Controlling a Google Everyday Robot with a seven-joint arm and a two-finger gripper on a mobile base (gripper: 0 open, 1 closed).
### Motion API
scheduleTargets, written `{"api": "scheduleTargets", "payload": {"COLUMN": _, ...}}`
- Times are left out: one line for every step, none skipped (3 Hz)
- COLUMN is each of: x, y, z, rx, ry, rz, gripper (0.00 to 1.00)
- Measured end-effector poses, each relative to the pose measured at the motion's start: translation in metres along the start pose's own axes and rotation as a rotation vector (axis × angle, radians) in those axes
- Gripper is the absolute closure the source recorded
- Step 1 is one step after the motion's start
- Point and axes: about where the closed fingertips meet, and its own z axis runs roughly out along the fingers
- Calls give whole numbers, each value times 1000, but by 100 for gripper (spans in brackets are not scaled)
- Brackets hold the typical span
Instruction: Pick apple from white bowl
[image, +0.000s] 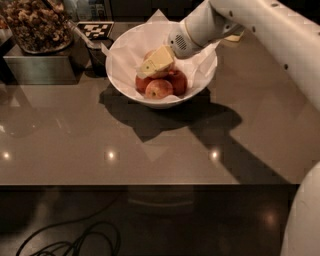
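The gripper sits low inside the white bowl, its cream-coloured tip pressed down over the top of the apple pile, with the white arm reaching in from the upper right. Whether the claw is clenched on anything or released cannot be told from this view. The apple, the palest of the fruit, lies in the middle of the bowl directly under the gripper, and only slivers of its skin show around the tip. Just in front of it rest 3 other apples, touching one another: a dark red one on the right, a pink-and-yellow one in the centre, and another red one on the left. White paper lines the bowl, its corners poking above the rim. The bowl stands on a grey-brown table and casts a wide shadow forward. At the far left is a container of brown snacks, and a black-and-white checkered tag lies just beside it.
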Motion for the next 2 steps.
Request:
{"api": "scheduleTargets", "payload": {"x": -5, "y": 0, "z": 20, "rx": 9, "ry": 4, "rz": -13, "gripper": 18}}
{"api": "scheduleTargets", "payload": {"x": -6, "y": 0, "z": 21, "rx": 10, "ry": 3, "rz": -14, "gripper": 42}}
